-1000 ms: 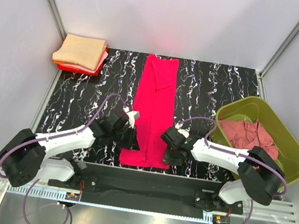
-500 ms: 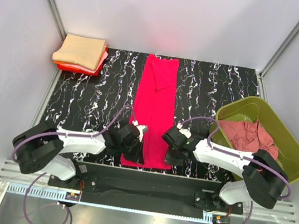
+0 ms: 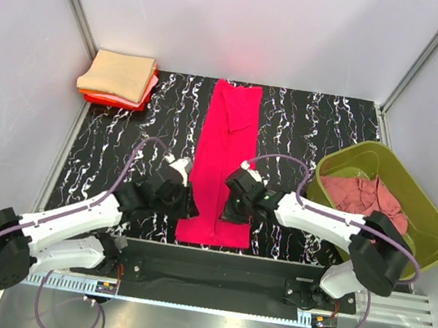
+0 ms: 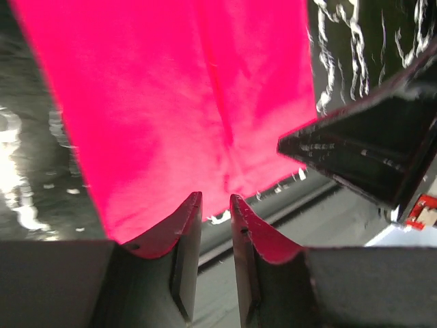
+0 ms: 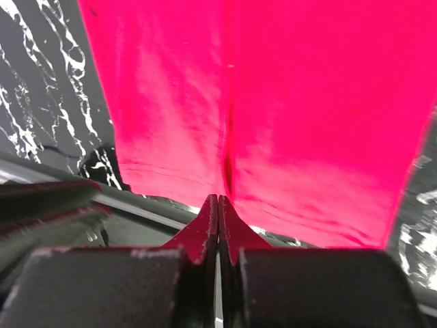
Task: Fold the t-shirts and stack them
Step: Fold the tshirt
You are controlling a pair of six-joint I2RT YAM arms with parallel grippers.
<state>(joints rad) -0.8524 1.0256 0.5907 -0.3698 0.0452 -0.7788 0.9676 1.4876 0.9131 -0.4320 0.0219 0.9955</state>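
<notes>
Bright even light oversaturates the crimson t-shirt point(image 3: 223, 144); wrist views look soft.

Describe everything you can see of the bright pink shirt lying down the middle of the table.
The crimson-pink t-shirt is soft, plain cloth, folded lengthwise into a long narrow strip lying flat on the black marbled table. It runs from the far edge to the near edge, a sleeve flap folded in at the far end. The left hand, slightly open, and the shut right hand are at its near end; contact cannot be told.
</notes>
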